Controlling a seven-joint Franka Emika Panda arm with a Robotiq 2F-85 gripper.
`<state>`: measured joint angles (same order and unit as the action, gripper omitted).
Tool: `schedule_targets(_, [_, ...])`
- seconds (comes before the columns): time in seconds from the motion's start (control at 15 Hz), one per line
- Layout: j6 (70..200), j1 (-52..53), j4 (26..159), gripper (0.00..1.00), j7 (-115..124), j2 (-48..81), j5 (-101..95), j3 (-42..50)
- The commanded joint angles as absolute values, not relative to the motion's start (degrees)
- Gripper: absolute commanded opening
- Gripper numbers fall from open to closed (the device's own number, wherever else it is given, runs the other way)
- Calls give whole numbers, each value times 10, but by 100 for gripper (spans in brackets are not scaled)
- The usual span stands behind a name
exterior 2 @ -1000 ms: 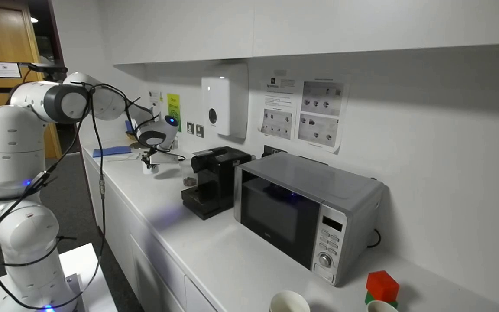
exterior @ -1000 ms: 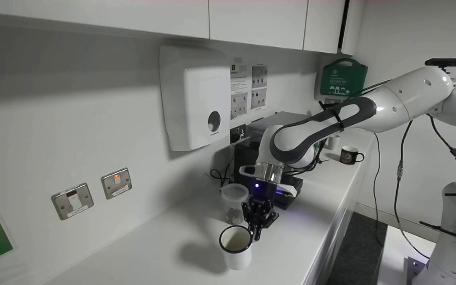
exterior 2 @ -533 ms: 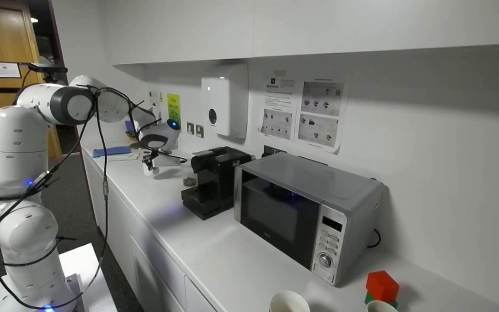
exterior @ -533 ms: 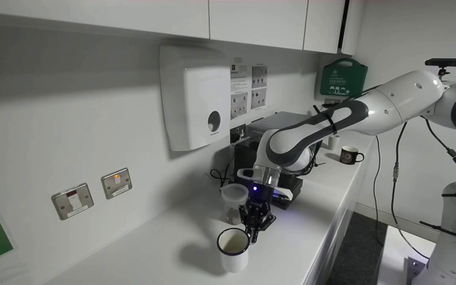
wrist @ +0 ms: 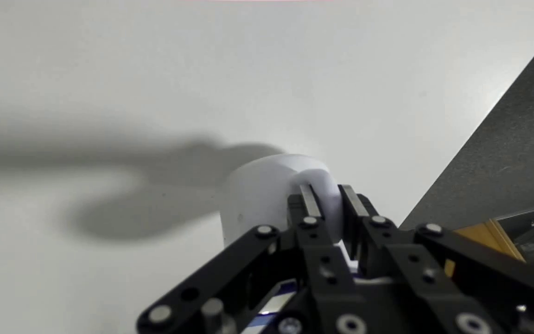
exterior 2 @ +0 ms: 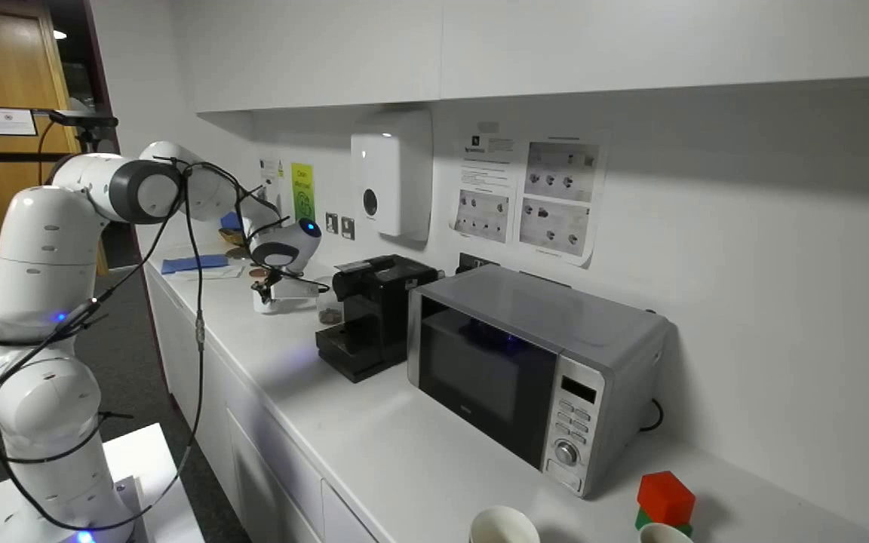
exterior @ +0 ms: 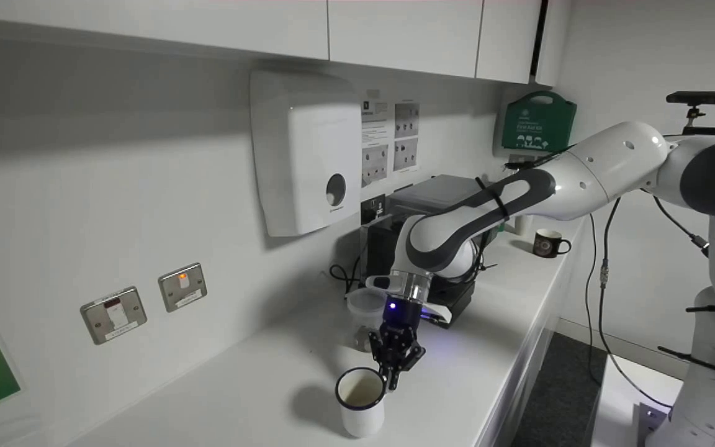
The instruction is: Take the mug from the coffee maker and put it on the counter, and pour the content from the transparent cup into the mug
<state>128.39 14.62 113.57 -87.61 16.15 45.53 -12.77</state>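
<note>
My gripper (wrist: 332,199) is shut on the handle of the mug (wrist: 253,199), one finger inside the handle loop and one outside. In an exterior view the mug (exterior: 362,419) is white with a dark rim and stands upright, low over the white counter (exterior: 239,391). Whether its base touches the counter, I cannot tell. Behind the gripper, partly hidden by it, the transparent cup (exterior: 364,304) sits on the counter with something dark at its bottom. Farther along stands the black coffee maker (exterior 2: 382,309), its front recess without a mug.
A silver microwave (exterior 2: 510,362) stands beside the coffee maker. Toward the counter's near end are a pale cup (exterior 2: 505,528) and a red block (exterior 2: 665,498). A white dispenser (exterior: 314,155) hangs on the wall. A dark mug (exterior: 547,243) and a blue cloth (exterior 2: 194,263) also lie on the counter.
Arm and held mug have moved lower and farther from the coffee maker. The mug's shadow now lies closer to it. The transparent cup stays put, more covered by the gripper.
</note>
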Motion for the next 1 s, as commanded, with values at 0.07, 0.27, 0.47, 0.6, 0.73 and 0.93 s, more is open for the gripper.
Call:
schedule_targets(0.07, [1291, 127, 1109, 4, -899, 192, 462, -146])
schedule_targets(0.27, [1290, 125, 1101, 4, -898, 198, 458, -148])
schedule_targets(0.47, [1288, 122, 1102, 50, -895, 194, 458, -148])
schedule_targets(0.6, [1286, 121, 1106, 65, -892, 186, 457, -147])
schedule_targets(0.73, [1285, 118, 1118, 80, -887, 170, 457, -146])
schedule_targets(0.93, [1287, 117, 1148, 99, -882, 130, 455, -145])
